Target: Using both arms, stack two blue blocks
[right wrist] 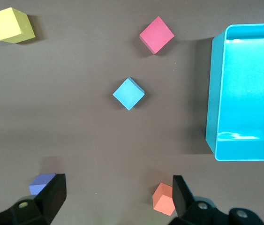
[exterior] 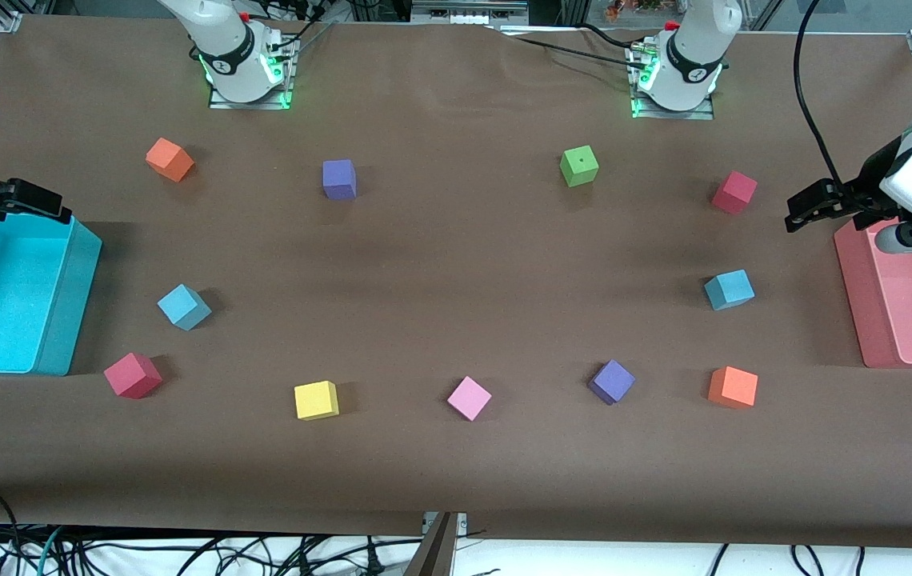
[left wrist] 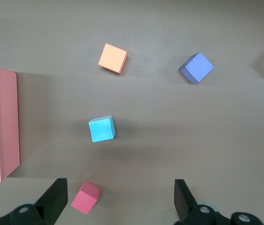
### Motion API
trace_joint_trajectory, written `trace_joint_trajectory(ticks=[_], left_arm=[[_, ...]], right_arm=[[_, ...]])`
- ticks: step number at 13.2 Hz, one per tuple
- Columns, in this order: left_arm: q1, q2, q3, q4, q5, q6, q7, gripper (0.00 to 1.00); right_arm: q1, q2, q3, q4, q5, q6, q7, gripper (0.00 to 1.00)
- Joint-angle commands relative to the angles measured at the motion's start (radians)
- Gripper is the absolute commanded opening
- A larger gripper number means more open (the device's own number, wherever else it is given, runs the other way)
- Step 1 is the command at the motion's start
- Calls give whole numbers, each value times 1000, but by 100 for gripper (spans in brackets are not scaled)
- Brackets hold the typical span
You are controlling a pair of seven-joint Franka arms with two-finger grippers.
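Two sky-blue blocks lie on the brown table. One blue block (exterior: 184, 306) is near the right arm's end, beside the cyan bin; it also shows in the right wrist view (right wrist: 128, 93). The other blue block (exterior: 729, 289) is near the left arm's end, beside the pink bin; it also shows in the left wrist view (left wrist: 101, 129). My left gripper (exterior: 798, 211) is open and empty, in the air by the pink bin's rim. It shows in its own view (left wrist: 121, 192). My right gripper (exterior: 44, 202) is open and empty over the cyan bin's rim. It shows in its own view (right wrist: 119, 190).
A cyan bin (exterior: 72, 304) and a pink bin (exterior: 864, 312) stand at the table's two ends. Other cubes lie around: orange (exterior: 170, 159), purple (exterior: 339, 178), green (exterior: 579, 166), red (exterior: 734, 192), red (exterior: 133, 375), yellow (exterior: 316, 400), pink (exterior: 469, 398), purple (exterior: 611, 382), orange (exterior: 733, 387).
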Motion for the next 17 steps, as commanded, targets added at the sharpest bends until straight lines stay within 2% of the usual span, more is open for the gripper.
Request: trace_joint_trajectory(ticks=[1, 9, 13, 17], left_arm=[[4, 10, -1, 29, -13, -18, -7, 100], [4, 10, -1, 29, -15, -18, -7, 100], [5, 10, -1, 29, -15, -18, -7, 100], [5, 10, -1, 29, -15, -18, -7, 100]], right_arm=[[-9, 46, 14, 22, -14, -7, 9, 100], [-9, 259, 15, 17, -4, 96, -87, 100], [-6, 350, 17, -4, -1, 225, -341, 100], [-4, 414, 20, -59, 1, 355, -506, 100]])
